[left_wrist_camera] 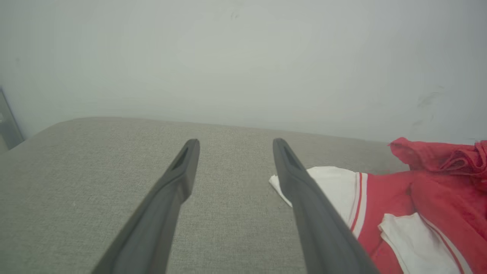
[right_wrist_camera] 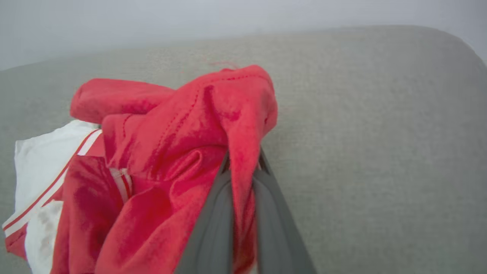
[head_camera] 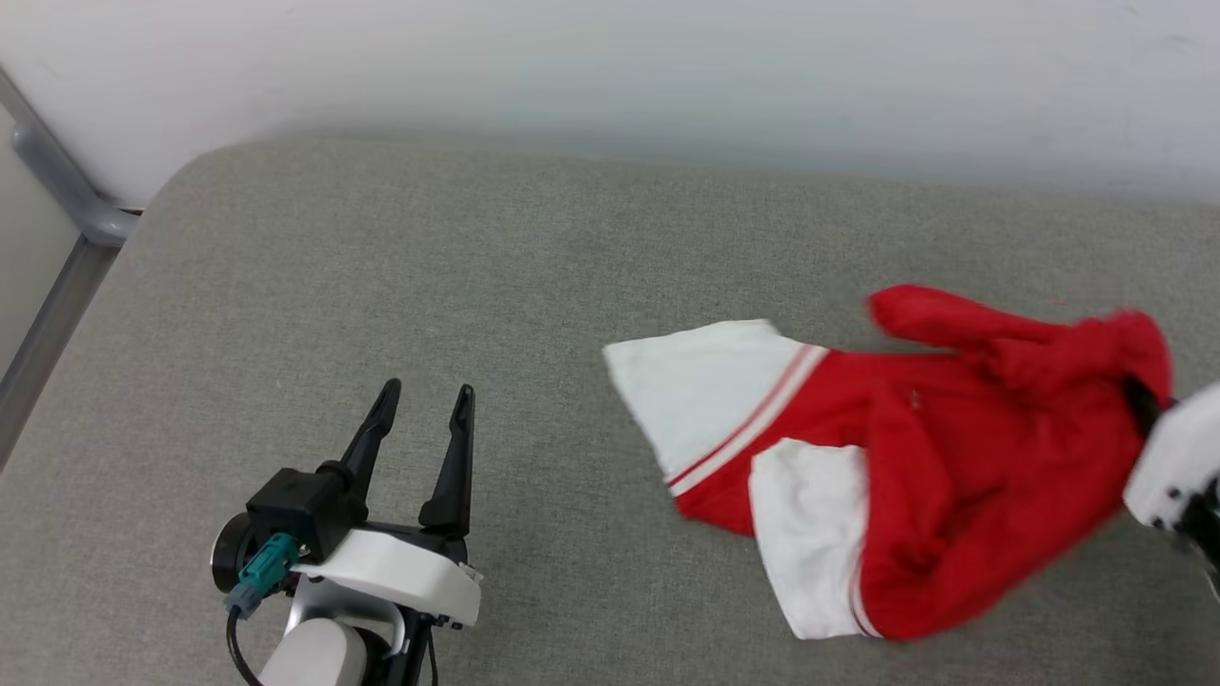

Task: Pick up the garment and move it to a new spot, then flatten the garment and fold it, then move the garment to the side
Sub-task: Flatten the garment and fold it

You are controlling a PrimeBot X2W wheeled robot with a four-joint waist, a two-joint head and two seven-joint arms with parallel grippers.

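The garment (head_camera: 915, 448), a red T-shirt with white striped sleeves, lies crumpled on the right of the grey cushion (head_camera: 381, 267). Its right end is lifted in a bunch. My right gripper (head_camera: 1139, 400) at the right edge is shut on that red fabric; in the right wrist view the garment (right_wrist_camera: 171, 160) is pinched between the two dark fingers (right_wrist_camera: 213, 224). My left gripper (head_camera: 424, 419) hovers open at the lower left, well apart from the shirt. In the left wrist view its fingers (left_wrist_camera: 179, 179) stand wide, with the garment (left_wrist_camera: 418, 205) off to the right.
A pale wall (head_camera: 667, 76) runs behind the cushion. A grey metal frame (head_camera: 57, 219) stands at the far left edge. The cushion's rounded back corner (head_camera: 200, 171) is near that frame. Bare cushion surface lies left of the shirt.
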